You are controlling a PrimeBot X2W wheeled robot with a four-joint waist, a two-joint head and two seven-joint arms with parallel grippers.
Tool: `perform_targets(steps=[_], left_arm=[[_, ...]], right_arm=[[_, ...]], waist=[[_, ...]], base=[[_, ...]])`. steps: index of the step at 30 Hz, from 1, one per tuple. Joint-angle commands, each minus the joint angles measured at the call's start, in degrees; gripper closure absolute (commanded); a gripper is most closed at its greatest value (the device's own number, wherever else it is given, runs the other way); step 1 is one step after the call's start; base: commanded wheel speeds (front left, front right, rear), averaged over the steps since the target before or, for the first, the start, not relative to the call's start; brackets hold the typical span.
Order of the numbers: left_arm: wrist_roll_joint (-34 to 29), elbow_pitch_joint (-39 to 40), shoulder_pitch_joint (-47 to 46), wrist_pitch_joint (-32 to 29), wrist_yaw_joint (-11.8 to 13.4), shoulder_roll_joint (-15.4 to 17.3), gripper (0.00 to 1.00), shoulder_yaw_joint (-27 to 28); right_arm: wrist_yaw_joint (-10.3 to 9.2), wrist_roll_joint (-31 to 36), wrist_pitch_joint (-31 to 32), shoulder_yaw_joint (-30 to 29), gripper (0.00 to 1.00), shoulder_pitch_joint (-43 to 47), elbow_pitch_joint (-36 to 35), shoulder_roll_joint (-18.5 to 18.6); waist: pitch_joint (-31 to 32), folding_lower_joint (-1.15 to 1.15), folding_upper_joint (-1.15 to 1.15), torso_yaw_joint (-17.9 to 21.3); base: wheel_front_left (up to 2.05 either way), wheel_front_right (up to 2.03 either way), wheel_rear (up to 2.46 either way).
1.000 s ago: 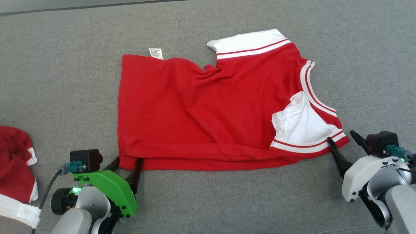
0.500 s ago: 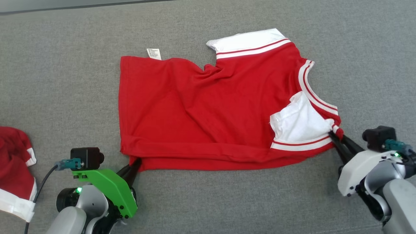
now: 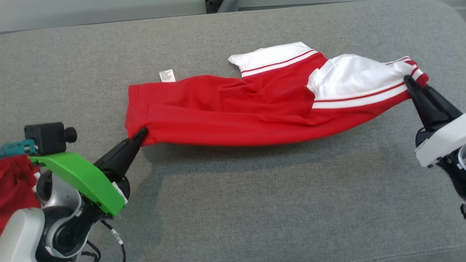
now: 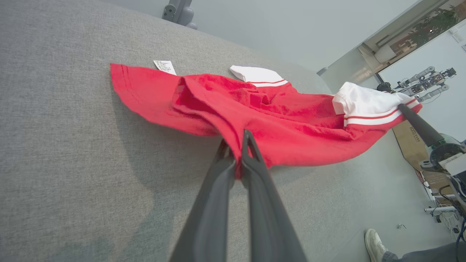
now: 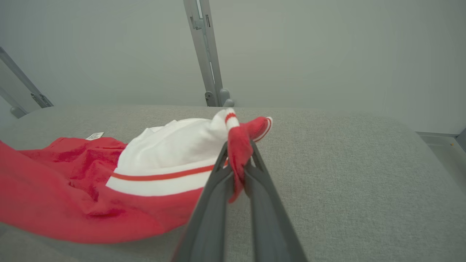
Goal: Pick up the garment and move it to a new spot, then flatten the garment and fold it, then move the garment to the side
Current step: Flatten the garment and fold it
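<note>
Both arms are mid-fold on the red T-shirt. The left end effector is pinching the hem corner and the right end effector is clamping the shoulder beside the striped collar. The near edge is hanging above the grey table while the far half is lying on it. I'd say they should be travelling at matching height and pace, keeping that edge taut so it's landing square by the care label. Half a second ago the near edge was lying flat; now it's being carried across.
</note>
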State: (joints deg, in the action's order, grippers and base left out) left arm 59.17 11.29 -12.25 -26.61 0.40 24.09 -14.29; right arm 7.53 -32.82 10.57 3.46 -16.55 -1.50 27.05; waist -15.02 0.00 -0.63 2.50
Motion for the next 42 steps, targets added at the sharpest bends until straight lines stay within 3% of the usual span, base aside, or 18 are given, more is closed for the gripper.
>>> perform_targets(steps=[1,9,13,18,24,31,42], left_arm=[[0.7,1.1,-1.3,-0.6,0.7,0.6,1.0,0.8],[2.7,8.3,-2.5,-3.3,3.4,2.4,1.0,3.4],[1.8,10.3,1.5,-2.5,4.6,2.9,1.0,4.1],[2.2,10.5,10.7,1.0,5.4,0.7,1.0,3.9],[0.6,3.5,20.2,6.0,4.7,-1.3,1.0,2.9],[-1.8,-4.2,22.7,8.0,3.2,-2.2,1.0,0.1],[-2.1,-7.7,24.8,9.7,1.7,-4.4,1.0,-2.7]], right_arm=[[-0.08,-0.8,1.1,-0.6,1.0,-1.3,-1.0,0.5],[-0.08,-3.0,7.0,-3.5,1.0,-2.4,-5.6,0.9],[-0.08,-3.3,8.6,-6.1,1.0,1.7,-7.3,0.0],[-0.08,-3.1,8.0,-8.9,1.0,10.7,-7.4,-2.6],[-0.1,-3.2,4.0,-8.8,1.0,18.7,-2.2,-4.5],[-0.15,-2.7,1.2,-8.2,1.0,21.1,4.6,-3.7],[-0.16,-2.0,0.8,-7.5,1.0,23.3,9.1,-2.3]], waist=[[0.7,0.0,0.63,0.3],[2.2,0.0,0.63,0.3],[2.6,0.0,0.63,0.1],[2.0,0.0,0.63,-0.2],[0.1,0.0,0.63,-0.1],[-0.6,0.0,0.63,-0.5],[-0.6,0.0,0.63,-0.8]], base=[[0.0,0.0,0.0],[0.0,0.0,0.0],[0.0,0.0,0.0],[0.0,0.0,0.0],[0.0,0.0,0.0],[0.0,0.0,0.0],[0.0,0.0,0.0]])
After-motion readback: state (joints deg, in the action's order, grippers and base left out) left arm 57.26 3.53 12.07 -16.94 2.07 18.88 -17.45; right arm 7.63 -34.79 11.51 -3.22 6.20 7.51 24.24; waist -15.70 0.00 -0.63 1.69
